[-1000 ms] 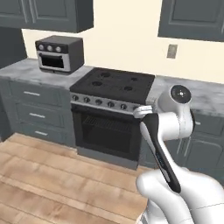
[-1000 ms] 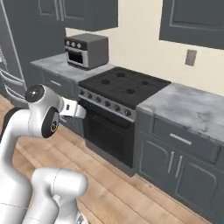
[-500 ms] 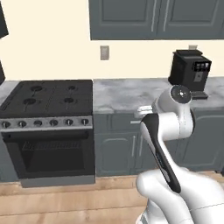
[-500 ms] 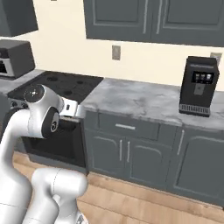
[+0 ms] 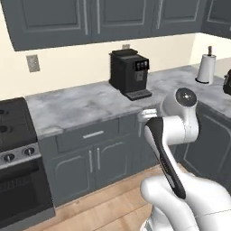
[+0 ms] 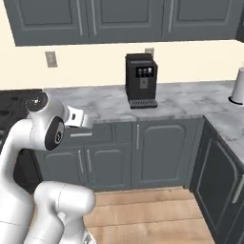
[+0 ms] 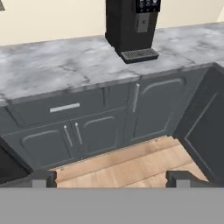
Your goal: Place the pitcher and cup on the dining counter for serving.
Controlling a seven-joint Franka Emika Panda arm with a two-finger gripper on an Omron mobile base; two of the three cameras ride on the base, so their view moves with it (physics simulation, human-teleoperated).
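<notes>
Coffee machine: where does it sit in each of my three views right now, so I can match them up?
Left base view: coffee machine above centre, on the marble counter, against the wall.
Right base view: just right of centre, on the counter.
Hand view: at the top edge, upper part cut off.
Shared landmark: the drawer handle below the counter, left of the machine.
</notes>
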